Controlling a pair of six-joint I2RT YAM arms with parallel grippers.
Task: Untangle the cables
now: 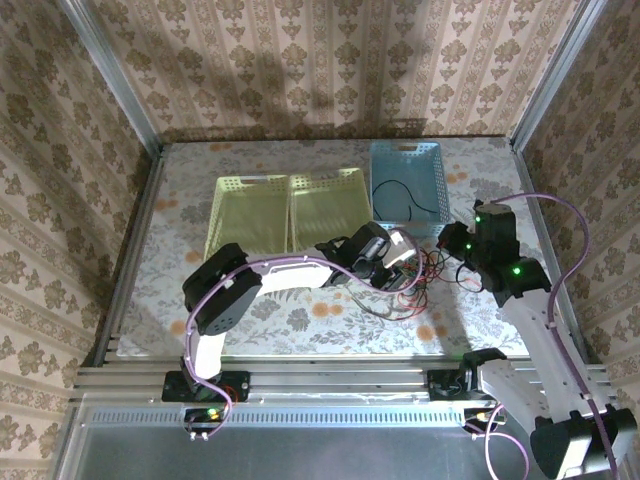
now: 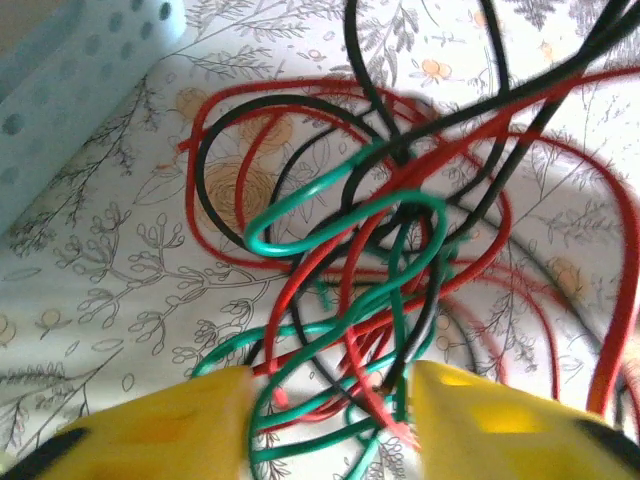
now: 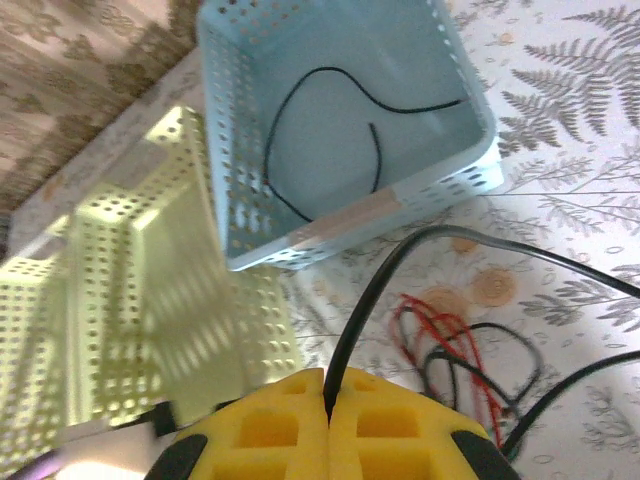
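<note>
Cables (image 2: pixel 380 270) tangled near blue basket (image 3: pixel 340 120) | left jaws half open, closing | right jaws pinching black cable (image 3: pixel 347 338)

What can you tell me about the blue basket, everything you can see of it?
The blue basket is a light blue, plastic-looking rectangular bin with perforated walls and a plain floor. It stands upright on the table at the far right, close beside a yellow basket. A tan strip marks one outer wall. One thin black cable lies looped inside.
</note>
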